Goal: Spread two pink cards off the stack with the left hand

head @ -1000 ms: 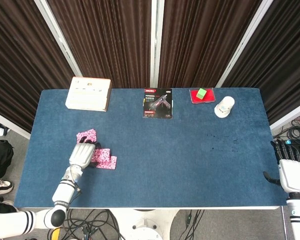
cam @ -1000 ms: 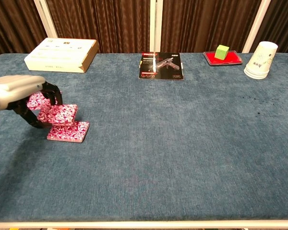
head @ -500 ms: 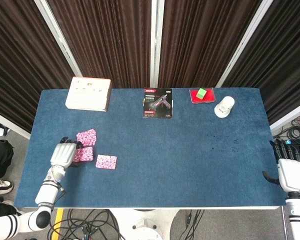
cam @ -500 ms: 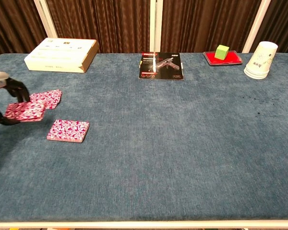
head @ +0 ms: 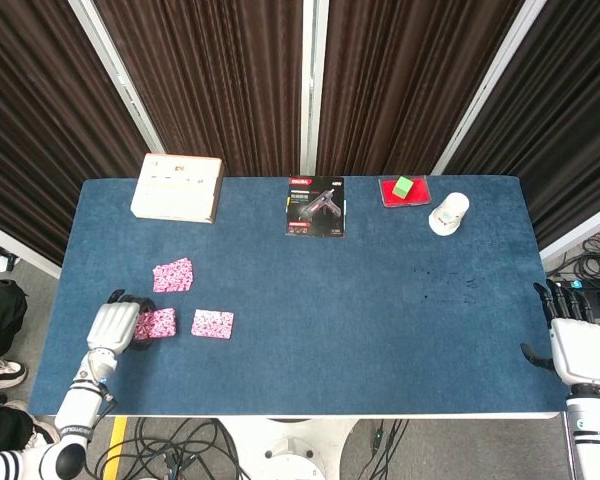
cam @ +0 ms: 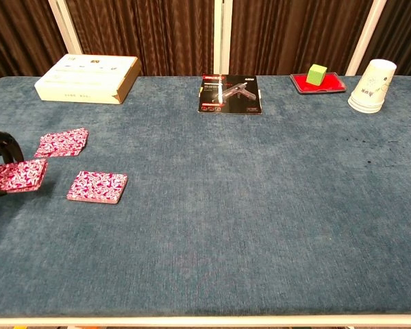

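Left hand (head: 111,325) near the table's (head: 380,320) front-left corner pinches a second pink card (head: 158,323), fingers closed on its left end. Stack (head: 212,324) lies just right of it. First spread card (head: 173,274) lies further back. Right hand (head: 578,345), off the front-right corner, holds nothing, fingers apart. Cards look thin, light, slick and bendy; best taken by an edge.

Three pink patterned pieces near the table's left edge. Thin stack (head: 212,324) flat on the blue cloth, rightmost. First card (head: 173,275) flat, farther back, apart from the stack. Second card (cam: 15,175) just left of the stack, pinched at its left end by the left hand (head: 111,326), tilted slightly.
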Available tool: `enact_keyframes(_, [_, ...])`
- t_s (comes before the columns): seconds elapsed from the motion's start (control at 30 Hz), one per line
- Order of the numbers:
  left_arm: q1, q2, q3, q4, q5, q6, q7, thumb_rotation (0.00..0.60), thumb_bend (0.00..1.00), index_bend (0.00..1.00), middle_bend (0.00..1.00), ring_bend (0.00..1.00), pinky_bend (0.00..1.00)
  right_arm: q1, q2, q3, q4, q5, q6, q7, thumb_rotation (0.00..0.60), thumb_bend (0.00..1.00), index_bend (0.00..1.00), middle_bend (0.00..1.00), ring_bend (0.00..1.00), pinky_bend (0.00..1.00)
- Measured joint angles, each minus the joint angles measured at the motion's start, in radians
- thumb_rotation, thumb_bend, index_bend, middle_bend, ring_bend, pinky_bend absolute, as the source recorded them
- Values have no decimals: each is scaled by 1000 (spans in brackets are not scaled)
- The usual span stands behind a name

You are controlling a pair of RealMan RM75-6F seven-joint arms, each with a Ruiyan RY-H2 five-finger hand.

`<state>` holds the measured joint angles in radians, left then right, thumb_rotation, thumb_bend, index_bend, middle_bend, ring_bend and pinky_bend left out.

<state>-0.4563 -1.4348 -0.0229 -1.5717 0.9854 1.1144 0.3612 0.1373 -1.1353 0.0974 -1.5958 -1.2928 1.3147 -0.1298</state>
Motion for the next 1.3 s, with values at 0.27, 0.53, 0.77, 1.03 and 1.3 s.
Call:
enact_keyframes(0.27, [7, -17, 3, 42, 8, -31, -14, 600, 260, 383, 413, 230, 115, 0, 2, 0, 4, 8, -7, 11, 600, 131, 0, 0, 0, 0])
enact_keyframes(0.53, [15, -16, 14, 56, 31, -59, -34, 600, 254, 144, 229, 92, 94, -2, 2, 0, 10, 4, -3, 21, 600, 132, 0, 0, 0, 0])
enact_keyframes(0.77, [23, -2, -3, 49, 58, -51, -70, 600, 247, 118, 169, 63, 86, -3, 3, 0, 10, 1, 0, 24, 600, 132, 0, 0, 0, 0])
enact_keyframes(1.03, [34, 36, -47, -5, 69, 12, -84, 600, 235, 119, 169, 63, 86, -7, 11, 4, 9, -8, 18, 39, 600, 131, 0, 0, 0, 0])
enact_keyframes(1.3, [67, 62, -82, 43, 160, 148, -116, 600, 232, 132, 167, 48, 86, -17, 22, 11, 14, -36, 56, 67, 600, 132, 0, 0, 0, 0])
